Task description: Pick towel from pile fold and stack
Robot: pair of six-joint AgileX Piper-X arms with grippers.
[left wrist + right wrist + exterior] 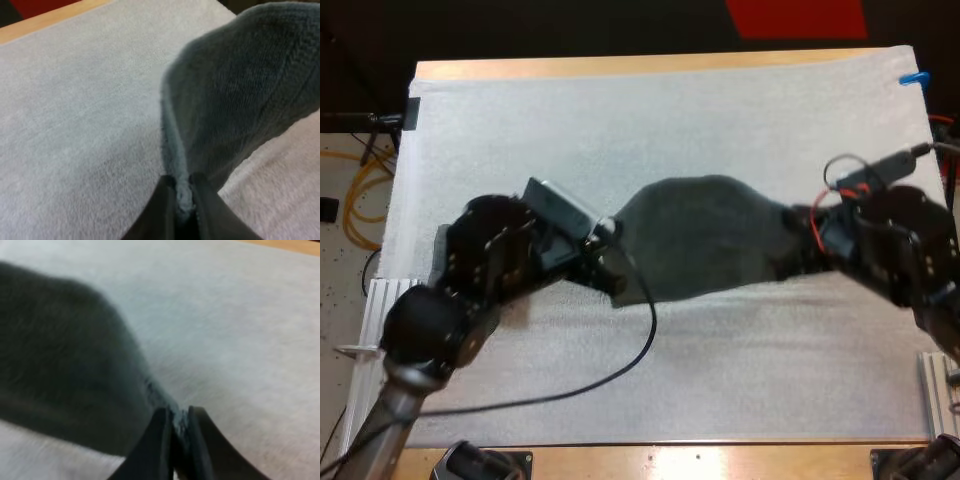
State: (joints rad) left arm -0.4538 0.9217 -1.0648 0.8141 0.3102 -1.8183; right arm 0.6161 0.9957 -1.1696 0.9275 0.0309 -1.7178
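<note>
Two grippers (184,186) (180,416) tight on towel (705,235)

Bulky black arms (485,262), tapered black fingers (160,216)

Wooden table (620,66), white mat (620,130) covering it

A robotics lab: the black left arm (470,280) and right arm (905,250) of a robot reach over a wooden table (620,66) covered by a white mat (720,120), metal rails (375,300) at its sides, yellow cable (360,200) looped on the floor (335,300).
</note>
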